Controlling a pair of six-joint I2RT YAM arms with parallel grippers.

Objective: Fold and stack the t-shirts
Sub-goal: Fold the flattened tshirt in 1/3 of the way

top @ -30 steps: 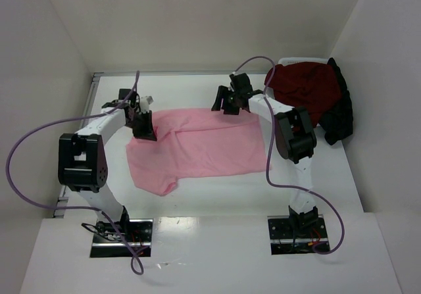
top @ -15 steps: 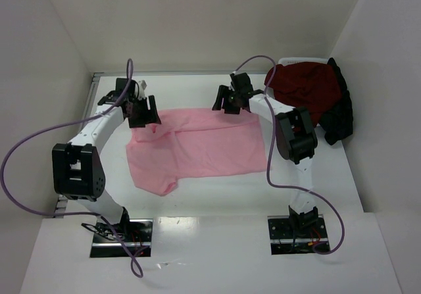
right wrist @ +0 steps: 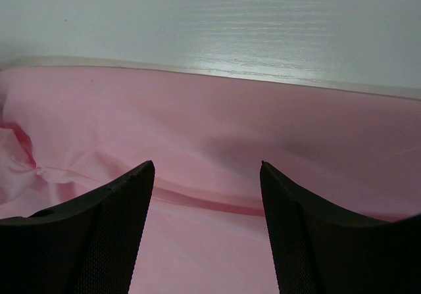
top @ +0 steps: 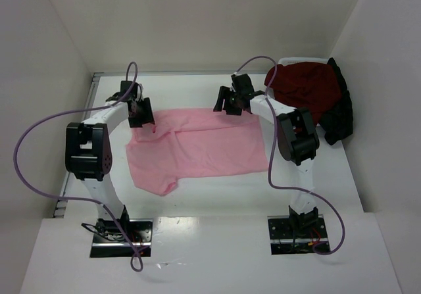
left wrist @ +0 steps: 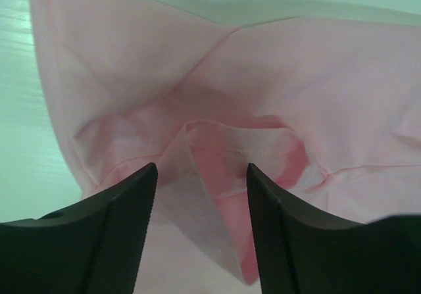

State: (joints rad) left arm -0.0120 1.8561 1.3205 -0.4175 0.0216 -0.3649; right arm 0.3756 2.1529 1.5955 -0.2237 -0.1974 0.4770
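Observation:
A light pink t-shirt (top: 197, 148) lies spread on the white table, with a sleeve sticking out at its near left corner. My left gripper (top: 142, 113) hovers at the shirt's far left corner, open; in its wrist view the bunched pink cloth (left wrist: 223, 143) lies between and beyond the spread fingers, not pinched. At the shirt's far edge my right gripper (top: 230, 102) is open above a fold line in the pink cloth (right wrist: 210, 202). A dark red t-shirt (top: 304, 87) and a black one (top: 339, 116) are heaped at the back right.
The heap rests on a white bin (top: 289, 62) against the right wall. White walls close in the table (top: 217, 192) on the left, back and right. Purple cables (top: 39, 136) loop from both arms.
My left gripper let go of the pink shirt's left corner, opened and lifted back toward the far left. The cloth it had held dropped onto the table. The right gripper stayed put.

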